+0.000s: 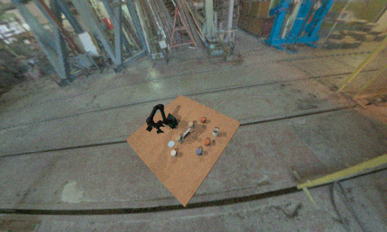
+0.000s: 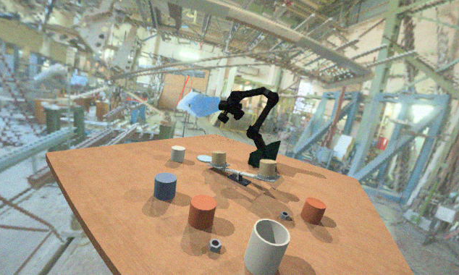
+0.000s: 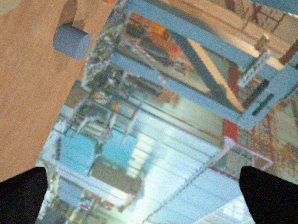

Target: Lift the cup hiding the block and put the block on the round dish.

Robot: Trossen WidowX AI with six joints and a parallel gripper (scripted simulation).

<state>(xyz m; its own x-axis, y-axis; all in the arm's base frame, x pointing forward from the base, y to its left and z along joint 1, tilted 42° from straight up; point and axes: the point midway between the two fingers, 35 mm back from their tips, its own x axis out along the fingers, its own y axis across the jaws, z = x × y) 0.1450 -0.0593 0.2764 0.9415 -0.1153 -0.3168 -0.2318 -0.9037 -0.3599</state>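
My gripper is open and empty, high above the table's far side in the exterior view, away from both cups. A tan cup stands on the balance end near the arm's base in the exterior view. The other tan cup stands on the end beside the round dish. No block shows; the cups hide what is under them. The balance has a dark foot; I cannot tell surely which end is lower. The pale round dish bears nothing visible.
A white cylinder stands near the dish. A blue cylinder, two red cylinders, a hollow pale pot and two nuts stand across the balance from the arm.
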